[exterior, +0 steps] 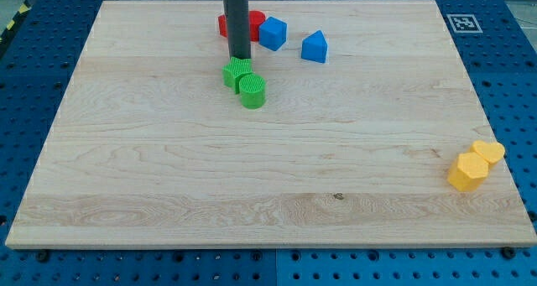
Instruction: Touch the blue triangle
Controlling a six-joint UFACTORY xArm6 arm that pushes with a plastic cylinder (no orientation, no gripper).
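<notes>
The blue triangle (315,47) lies near the view's top, right of centre. A blue cube (272,33) sits to its left. My tip (240,58) is at the top edge of a green block (237,71), left of and slightly below the blue triangle, apart from it by about a block and a half. A second green block, round (252,91), touches the first at its lower right. A red block (253,23) stands partly hidden behind the rod, beside the blue cube.
Two yellow blocks, one hexagonal (466,171) and one above it (488,152), sit touching near the board's right edge. The wooden board (268,177) lies on a blue perforated table. A marker tag (463,22) is at the top right.
</notes>
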